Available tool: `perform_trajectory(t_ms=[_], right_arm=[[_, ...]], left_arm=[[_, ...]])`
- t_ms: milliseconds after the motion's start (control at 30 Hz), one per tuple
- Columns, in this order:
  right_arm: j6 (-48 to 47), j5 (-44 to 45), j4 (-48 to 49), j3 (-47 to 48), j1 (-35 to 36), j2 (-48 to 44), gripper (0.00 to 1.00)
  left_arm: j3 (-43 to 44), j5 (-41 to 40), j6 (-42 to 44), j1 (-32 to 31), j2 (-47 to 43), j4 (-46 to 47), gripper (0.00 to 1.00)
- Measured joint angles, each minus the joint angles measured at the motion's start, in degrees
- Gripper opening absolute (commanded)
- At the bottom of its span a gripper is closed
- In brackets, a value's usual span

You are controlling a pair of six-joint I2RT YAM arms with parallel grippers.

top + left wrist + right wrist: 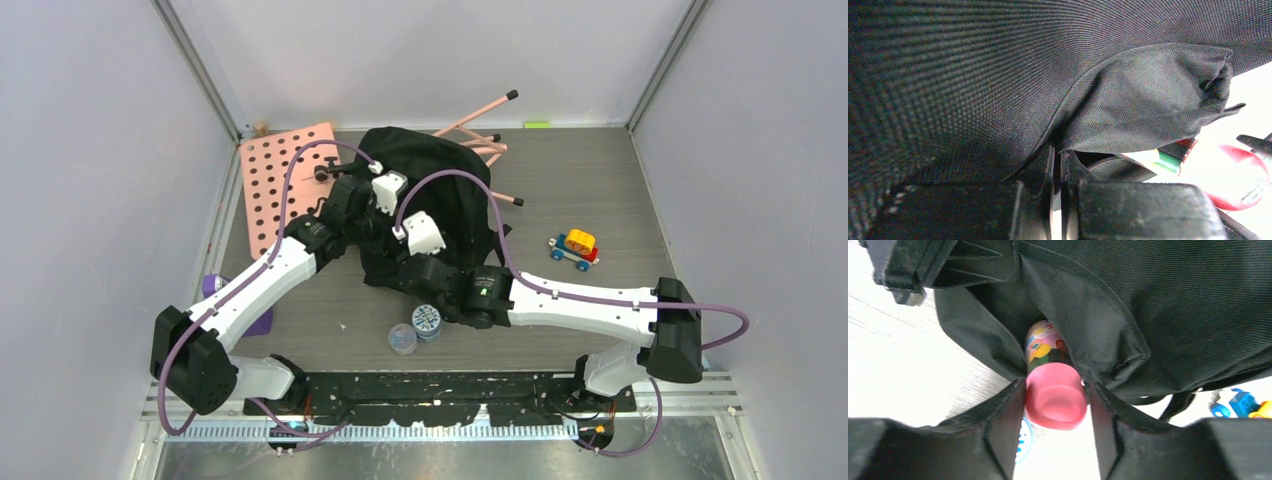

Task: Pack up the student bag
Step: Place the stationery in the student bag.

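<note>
The student bag (440,190) is a black fabric heap at the middle back of the table. My left gripper (372,212) is at the bag's left edge; in the left wrist view it (1058,150) is shut on a fold of the bag (998,75). My right gripper (400,268) is at the bag's near edge. Its fingers (1008,410) press both sides of the pink cap of a patterned bottle (1053,397), whose body pokes into the opening of the bag (1173,305). The same bottle (1233,175) shows red at the right of the left wrist view.
A pink pegboard (280,180) lies at the back left and a pink-legged frame (480,125) behind the bag. A toy car (574,248) sits to the right. Two round tubs, one blue-dotted and one clear, stand near the front, and a purple object (215,285) at the left.
</note>
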Motion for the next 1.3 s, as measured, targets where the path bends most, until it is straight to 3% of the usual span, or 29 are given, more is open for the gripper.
perform_trajectory(t_ms=[33, 367, 700, 967, 1300], right_arm=[[0.00, -0.46, 0.26, -0.02, 0.00, 0.20, 0.44], [0.15, -1.86, 5.14, -0.72, -0.55, 2.12, 0.23], [-5.40, 2.03, 21.73, -0.44, -4.63, 7.30, 0.22], [-7.61, 3.23, 26.86, -0.26, -5.46, 9.31, 0.36], [-5.57, 2.84, 28.94, -2.25, -5.51, 9.03, 0.16]], left_arm=[[0.00, -0.02, 0.00, 0.00, 0.00, 0.00, 0.00], [0.00, -0.07, 0.02, 0.00, 0.00, -0.35, 0.00], [0.00, -0.07, 0.02, 0.00, 0.00, -0.37, 0.00], [0.00, -0.28, 0.02, 0.00, 0.00, -0.35, 0.00], [-2.08, -1.16, -0.02, -0.09, -3.13, 0.46, 0.00]])
